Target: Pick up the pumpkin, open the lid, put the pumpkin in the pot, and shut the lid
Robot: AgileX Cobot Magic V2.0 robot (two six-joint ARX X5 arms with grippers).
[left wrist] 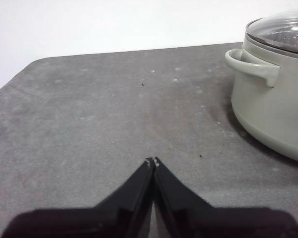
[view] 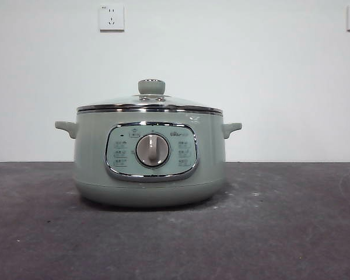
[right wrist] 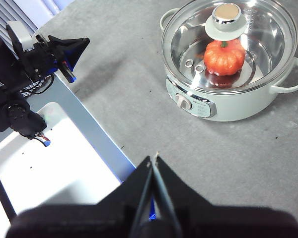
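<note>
Pumpkin point(right wrist: 224, 56) sits inside the pot point(right wrist: 223, 106), visible through the glass lid point(right wrist: 268, 29), which rests squarely on the rim with its knob point(right wrist: 226, 20) centred over the orange toy. From the front view the pot point(view: 93, 169) stands alone on the grey table point(view: 280, 233), lid point(view: 149, 105) seated level. Both arms hang back: the left gripper point(left wrist: 153, 161) has its jaws pressed together over bare tabletop, beside the pot's handle point(left wrist: 253, 67); the right gripper point(right wrist: 154, 157) is likewise pinched closed on nothing, high above and well apart from the pot. By the look of it, the task is finished. All that remains is keeping clear, so any retreat should avoid nudging the handle or lid.
</note>
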